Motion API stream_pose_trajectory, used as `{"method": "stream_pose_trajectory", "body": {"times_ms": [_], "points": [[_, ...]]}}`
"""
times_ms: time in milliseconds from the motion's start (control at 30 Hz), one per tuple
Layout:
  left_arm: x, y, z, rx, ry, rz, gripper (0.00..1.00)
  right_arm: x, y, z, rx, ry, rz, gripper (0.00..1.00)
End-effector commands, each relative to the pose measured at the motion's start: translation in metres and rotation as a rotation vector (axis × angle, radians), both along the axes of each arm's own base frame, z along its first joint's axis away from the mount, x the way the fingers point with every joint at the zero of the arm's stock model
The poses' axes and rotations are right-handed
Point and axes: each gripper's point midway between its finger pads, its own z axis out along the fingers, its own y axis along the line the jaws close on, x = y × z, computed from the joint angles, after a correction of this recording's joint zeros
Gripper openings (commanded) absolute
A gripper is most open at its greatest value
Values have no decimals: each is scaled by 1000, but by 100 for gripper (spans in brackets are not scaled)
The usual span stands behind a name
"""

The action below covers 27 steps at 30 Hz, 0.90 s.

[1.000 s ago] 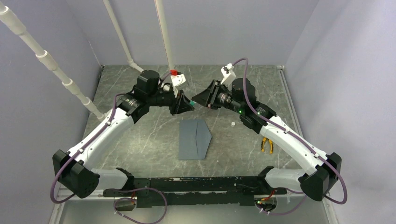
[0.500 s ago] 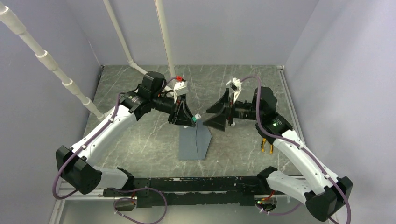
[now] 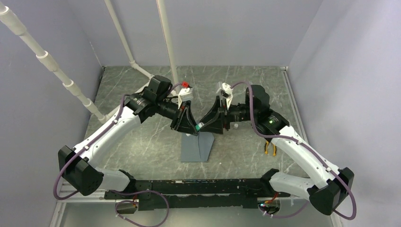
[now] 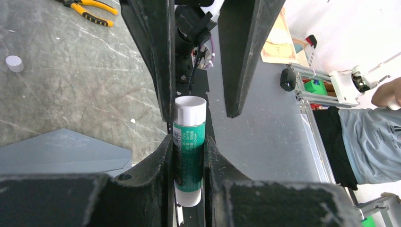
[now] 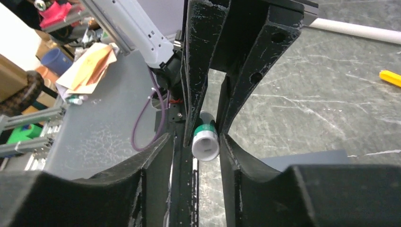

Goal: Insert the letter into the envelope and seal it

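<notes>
Left gripper (image 4: 188, 139): clamped on glue stick (image 4: 189, 158).
Right gripper (image 5: 195, 138): spread loosely around the stick's white end (image 4: 190, 108).
Envelope (image 3: 194, 150): far end hidden under both grippers.

My left end effector (image 3: 193, 125) and right end effector (image 3: 208, 125) meet nose to nose over the far end of the envelope (image 3: 196, 147). The glue stick (image 4: 189, 156) bridges them, so nothing passes between. The desk (image 3: 142, 142) left of the envelope gives free passage. To the right, the pliers (image 3: 270, 147) and a small white cap (image 3: 235, 126) lie in the way. White pipes (image 3: 167, 42) crowd the far left.
</notes>
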Motion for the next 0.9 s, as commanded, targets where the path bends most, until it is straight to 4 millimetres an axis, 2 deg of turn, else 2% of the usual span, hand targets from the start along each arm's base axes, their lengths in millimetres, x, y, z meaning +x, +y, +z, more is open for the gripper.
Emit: {"method": "stream_pose_trajectory", "body": {"times_ms": [0,67,167,200,267,367,500,567,600,633,700,733,767,867], "points": [[-1,-3,14,-40,-63,-24,3,-5,6,19,17,-81,39,40],[-1,-2,14,-39,-69,-23,2,-4,9,19,15,-74,39,34],[1,-2,15,-36,-95,-7,2,3,12,22,16,-40,-2,5],[4,-2,15,-35,-112,6,2,8,14,23,19,-22,-30,0],[10,-2,16,-32,-153,51,3,20,17,28,32,45,-104,0],[38,-1,19,-11,-256,206,2,52,19,36,85,246,-330,0],[75,7,19,34,-358,428,2,100,0,25,198,593,-724,0],[82,10,16,44,-379,470,2,105,-6,31,298,634,-767,0],[79,9,16,38,-368,459,2,104,-5,42,338,586,-741,0],[72,6,17,22,-348,420,2,98,-2,51,338,522,-689,17],[48,0,24,-14,-282,294,2,74,6,59,262,349,-528,63],[38,-1,27,-27,-246,243,2,63,7,56,210,275,-464,74],[29,-2,29,-40,-212,199,2,53,6,53,173,209,-408,80],[8,-2,34,-68,-145,104,2,20,5,37,95,85,-223,84]]}}
